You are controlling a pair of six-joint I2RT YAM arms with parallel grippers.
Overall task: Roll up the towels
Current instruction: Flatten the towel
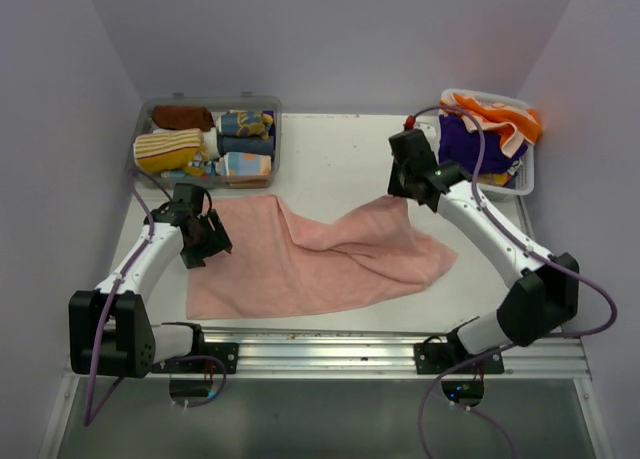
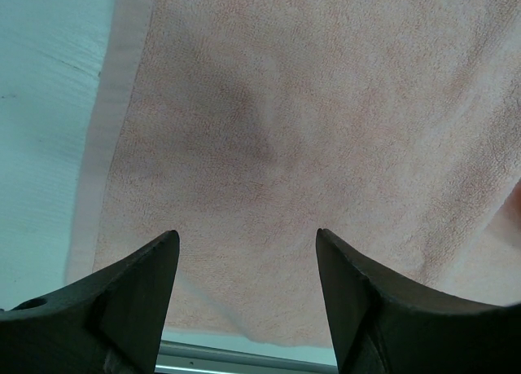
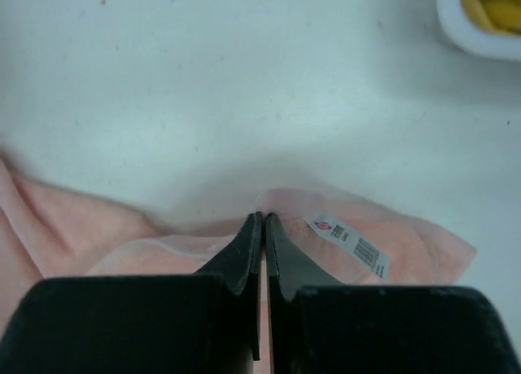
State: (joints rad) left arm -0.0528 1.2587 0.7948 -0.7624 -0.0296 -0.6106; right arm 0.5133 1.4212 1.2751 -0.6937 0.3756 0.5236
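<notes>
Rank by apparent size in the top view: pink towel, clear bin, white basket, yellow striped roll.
1. Spread pink terry towel
2. Clear plastic bin
3. White plastic basket, partly hidden
4. Yellow striped rolled towel

A robotics lab cell: plain lilac walls [image 1: 330, 39] box in a white bench [image 1: 340, 159], two black-and-white robot arms [image 1: 490, 234] bolted to its aluminium rail [image 1: 330, 344].

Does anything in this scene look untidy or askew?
Yes. The pink towel lies crooked, its right half bunched in folds, its far corner pinched by the right gripper. An orange towel hangs over the white basket's rim.
</notes>
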